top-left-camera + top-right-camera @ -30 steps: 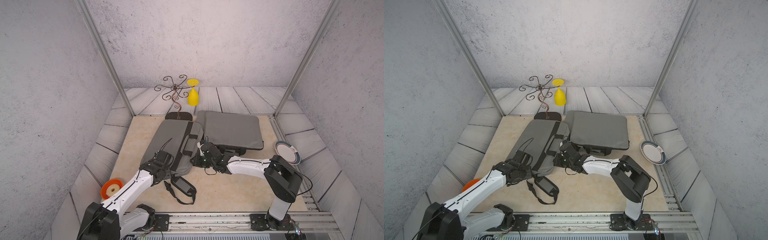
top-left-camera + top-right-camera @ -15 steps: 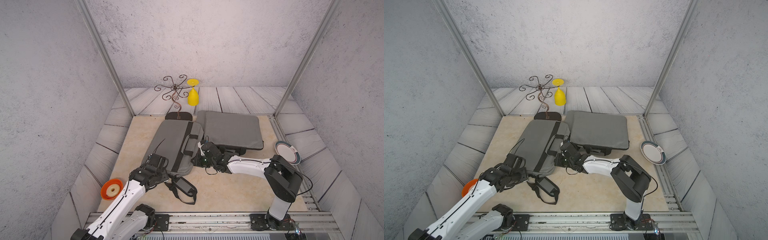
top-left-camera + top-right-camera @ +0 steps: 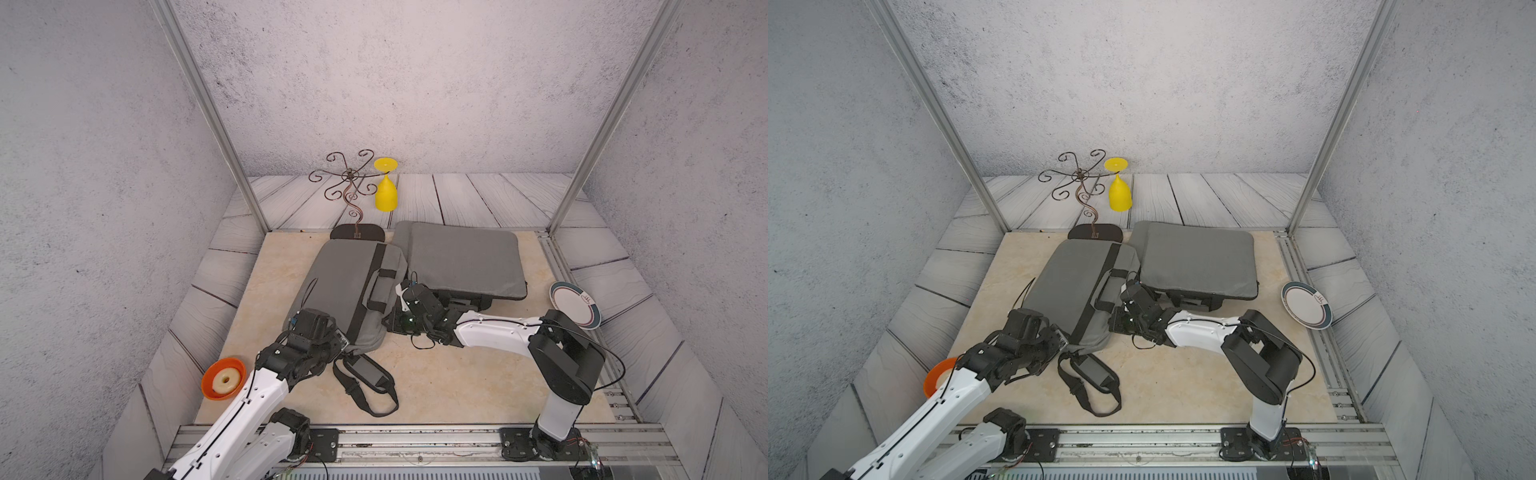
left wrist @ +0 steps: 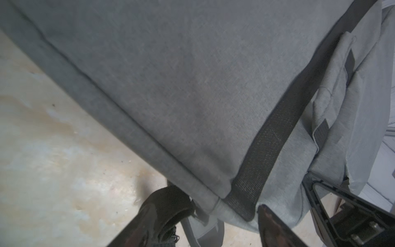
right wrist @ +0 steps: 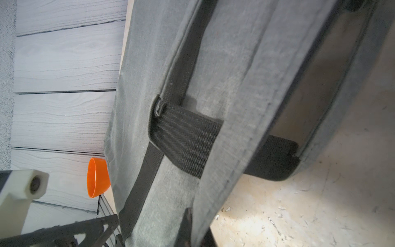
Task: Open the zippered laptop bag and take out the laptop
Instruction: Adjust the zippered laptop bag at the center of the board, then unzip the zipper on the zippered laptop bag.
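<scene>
The grey laptop bag (image 3: 345, 286) with black straps lies flat mid-table, seen in both top views; the laptop is hidden. My left gripper (image 4: 220, 216) sits at the bag's near corner (image 3: 338, 338), open, its fingers (image 4: 166, 211) on either side of the corner seam and a strap lug. My right gripper (image 5: 197, 233) is at the bag's right side (image 3: 392, 316) by the handle (image 3: 380, 291). It is shut on a grey fabric strip of the bag (image 5: 245, 128).
A second grey padded sleeve (image 3: 463, 259) lies right of the bag over something black. The bag's shoulder strap (image 3: 365, 376) trails toward the front rail. Orange bowl (image 3: 223, 378) front left, plate (image 3: 575, 305) right, wire stand (image 3: 351, 187) and yellow glass (image 3: 386, 193) behind.
My left gripper has gone from shut to open and drawn back a little toward the bag's near corner. The right gripper and the bag have stayed put.
</scene>
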`<state>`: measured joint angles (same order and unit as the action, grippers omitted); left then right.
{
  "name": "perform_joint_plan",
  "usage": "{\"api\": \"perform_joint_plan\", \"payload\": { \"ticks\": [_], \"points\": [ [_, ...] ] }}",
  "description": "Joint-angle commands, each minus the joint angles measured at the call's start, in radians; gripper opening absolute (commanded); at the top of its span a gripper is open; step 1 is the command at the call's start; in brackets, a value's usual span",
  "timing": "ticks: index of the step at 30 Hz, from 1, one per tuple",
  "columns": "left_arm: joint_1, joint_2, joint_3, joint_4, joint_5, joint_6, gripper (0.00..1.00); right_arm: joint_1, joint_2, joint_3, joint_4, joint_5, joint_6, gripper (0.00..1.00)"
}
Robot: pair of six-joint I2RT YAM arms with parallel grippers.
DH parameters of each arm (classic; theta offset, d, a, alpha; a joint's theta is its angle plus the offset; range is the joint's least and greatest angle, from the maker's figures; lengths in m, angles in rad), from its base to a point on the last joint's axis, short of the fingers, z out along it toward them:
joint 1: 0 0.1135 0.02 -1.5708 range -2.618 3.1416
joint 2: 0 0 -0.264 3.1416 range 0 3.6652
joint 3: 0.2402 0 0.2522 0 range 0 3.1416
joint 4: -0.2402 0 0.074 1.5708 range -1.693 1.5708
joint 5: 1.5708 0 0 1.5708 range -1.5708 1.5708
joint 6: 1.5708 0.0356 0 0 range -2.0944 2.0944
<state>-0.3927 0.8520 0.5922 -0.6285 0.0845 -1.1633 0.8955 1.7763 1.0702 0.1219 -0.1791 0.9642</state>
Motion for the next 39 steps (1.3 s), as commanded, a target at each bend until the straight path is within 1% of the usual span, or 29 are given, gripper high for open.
{"api": "perform_joint_plan", "payload": {
  "ticks": [1, 4, 7, 10, 12, 14, 17, 18, 21, 24, 27, 30, 34, 37, 39],
  "points": [
    [0.012, 0.012, -0.025, 0.063, 0.01, -0.094, 0.77, -0.011, -0.021, -0.01, 0.003, 0.026, -0.019, 0.0],
    [0.028, 0.0, -0.065, 0.086, 0.003, -0.136, 0.76, -0.013, -0.023, -0.015, 0.006, 0.026, -0.021, 0.0],
    [0.052, 0.012, -0.073, 0.107, 0.015, -0.137, 0.75, -0.013, -0.02, -0.021, 0.016, 0.021, -0.018, 0.0],
    [0.057, 0.011, -0.045, 0.045, -0.002, -0.116, 0.75, -0.012, -0.021, -0.023, 0.015, 0.023, -0.019, 0.0],
    [0.057, -0.02, -0.009, -0.031, -0.041, -0.099, 0.75, -0.012, -0.021, -0.022, 0.011, 0.025, -0.024, 0.0],
    [0.057, -0.061, 0.025, -0.093, -0.037, -0.095, 0.76, -0.013, -0.02, -0.023, 0.011, 0.029, -0.025, 0.0],
    [0.048, -0.099, 0.031, -0.135, 0.051, -0.15, 0.78, -0.014, -0.015, -0.018, 0.008, 0.029, -0.028, 0.0],
    [0.035, -0.113, 0.024, -0.134, 0.056, -0.175, 0.78, -0.016, -0.014, -0.014, 0.006, 0.03, -0.03, 0.0],
    [0.002, -0.148, 0.013, -0.119, 0.02, -0.24, 0.79, -0.017, -0.008, -0.006, 0.004, 0.029, -0.034, 0.0],
    [-0.008, -0.103, -0.007, -0.048, 0.037, -0.273, 0.79, -0.016, 0.0, -0.004, 0.009, 0.026, -0.03, 0.0],
    [-0.047, -0.045, -0.029, 0.058, 0.037, -0.32, 0.79, -0.017, 0.005, 0.0, 0.005, 0.026, -0.033, 0.0],
    [-0.07, 0.017, -0.034, 0.104, 0.032, -0.337, 0.8, -0.018, 0.008, 0.002, 0.001, 0.027, -0.032, 0.0],
    [-0.069, 0.062, -0.084, 0.178, 0.022, -0.356, 0.8, -0.025, 0.008, 0.0, -0.002, 0.027, -0.036, 0.0],
    [-0.064, 0.101, -0.093, 0.18, -0.053, -0.342, 0.79, -0.032, 0.008, -0.004, -0.001, 0.027, -0.035, 0.0],
    [-0.029, 0.124, -0.094, 0.203, -0.059, -0.309, 0.77, -0.035, 0.006, -0.006, 0.0, 0.024, -0.035, 0.0]
  ]
}}
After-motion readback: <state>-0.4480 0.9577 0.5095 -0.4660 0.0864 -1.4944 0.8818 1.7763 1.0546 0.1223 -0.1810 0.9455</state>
